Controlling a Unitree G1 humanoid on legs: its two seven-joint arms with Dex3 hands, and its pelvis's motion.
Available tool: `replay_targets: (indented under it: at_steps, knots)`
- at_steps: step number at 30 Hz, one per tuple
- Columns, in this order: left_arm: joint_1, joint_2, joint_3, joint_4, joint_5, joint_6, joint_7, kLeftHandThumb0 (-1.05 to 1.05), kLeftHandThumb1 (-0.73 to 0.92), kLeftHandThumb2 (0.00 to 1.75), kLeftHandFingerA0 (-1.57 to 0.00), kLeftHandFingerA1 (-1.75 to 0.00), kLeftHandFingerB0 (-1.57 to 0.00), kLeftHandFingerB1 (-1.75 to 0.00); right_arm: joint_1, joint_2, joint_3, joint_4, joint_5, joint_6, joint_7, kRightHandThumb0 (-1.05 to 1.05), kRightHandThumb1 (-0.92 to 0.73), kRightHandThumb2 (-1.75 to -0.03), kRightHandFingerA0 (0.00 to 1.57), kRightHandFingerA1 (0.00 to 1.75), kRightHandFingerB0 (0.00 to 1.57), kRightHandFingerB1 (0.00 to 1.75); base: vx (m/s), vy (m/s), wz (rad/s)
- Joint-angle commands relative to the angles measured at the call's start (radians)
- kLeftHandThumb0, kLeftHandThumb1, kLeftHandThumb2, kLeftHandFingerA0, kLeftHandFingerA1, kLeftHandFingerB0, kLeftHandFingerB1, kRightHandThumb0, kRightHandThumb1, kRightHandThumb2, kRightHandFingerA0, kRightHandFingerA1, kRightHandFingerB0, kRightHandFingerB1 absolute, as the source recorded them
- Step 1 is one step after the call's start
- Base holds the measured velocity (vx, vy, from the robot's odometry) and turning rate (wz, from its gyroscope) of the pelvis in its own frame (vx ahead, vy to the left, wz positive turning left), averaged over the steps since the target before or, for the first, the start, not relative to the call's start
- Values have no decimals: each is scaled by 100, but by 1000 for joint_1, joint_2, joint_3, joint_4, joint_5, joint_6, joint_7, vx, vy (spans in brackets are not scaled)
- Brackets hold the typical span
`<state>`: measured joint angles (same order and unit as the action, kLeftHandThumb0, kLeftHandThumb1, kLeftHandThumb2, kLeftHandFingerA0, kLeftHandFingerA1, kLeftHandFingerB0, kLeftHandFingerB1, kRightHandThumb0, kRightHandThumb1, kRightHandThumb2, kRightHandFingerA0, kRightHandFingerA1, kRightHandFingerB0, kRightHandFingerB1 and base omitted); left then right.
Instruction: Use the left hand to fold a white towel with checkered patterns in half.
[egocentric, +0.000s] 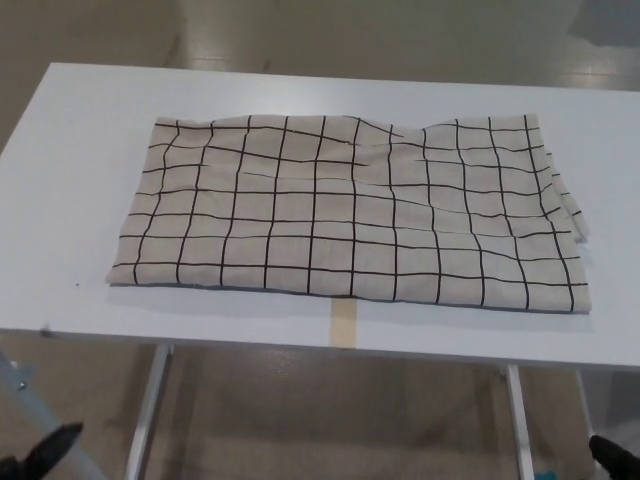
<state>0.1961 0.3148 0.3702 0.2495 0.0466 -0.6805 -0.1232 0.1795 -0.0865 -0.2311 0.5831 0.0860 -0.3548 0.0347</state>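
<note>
A white towel (350, 210) with a black checkered grid lies spread flat across the middle of the white table (80, 120). Its long side runs left to right, and its right edge is a little rumpled. Only a black tip of my left hand (45, 452) shows at the bottom left corner, below the table's front edge and well away from the towel. A small black part of my right hand (615, 458) shows at the bottom right corner, also below the table. Neither hand touches anything.
A strip of tan tape (343, 322) marks the table's front edge at the middle. White table legs (148, 410) stand below over a tan floor. Bare table top surrounds the towel on every side.
</note>
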Motion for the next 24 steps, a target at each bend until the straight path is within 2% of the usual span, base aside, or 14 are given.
replay_targets:
  at_steps: [1,2,5,14,23,24]
  knots:
    - [-118,38,39,-210,414,-237,195,-63,39,72,0,-11,0,-4,53,-23,44,18,-57,-62,17,-41,-65,-60,40,38,42,35,0,0,0]
    - [-144,54,26,-208,438,-212,204,-63,39,72,0,-11,0,-3,53,-22,45,19,-55,-60,15,-41,-65,-60,40,38,42,35,0,0,0]
    - [-209,96,-17,-170,481,-175,212,-55,35,74,0,-22,-2,-17,60,-23,50,16,-58,-60,11,-41,-65,-60,41,38,42,36,0,0,0]
    - [-412,214,-203,53,664,-38,279,-55,36,74,-2,-20,-6,-22,51,-25,54,18,-59,-43,5,-41,-66,-60,40,38,42,36,0,0,0]
    - [-555,289,-378,201,800,103,277,-59,38,74,0,-9,0,-11,48,-21,52,19,-57,-42,7,-41,-66,-60,40,38,42,36,0,0,0]
    - [-605,296,-430,253,817,139,241,-62,40,72,0,-2,0,-4,48,-22,51,18,-56,-42,9,-41,-66,-61,40,38,42,36,0,0,0]
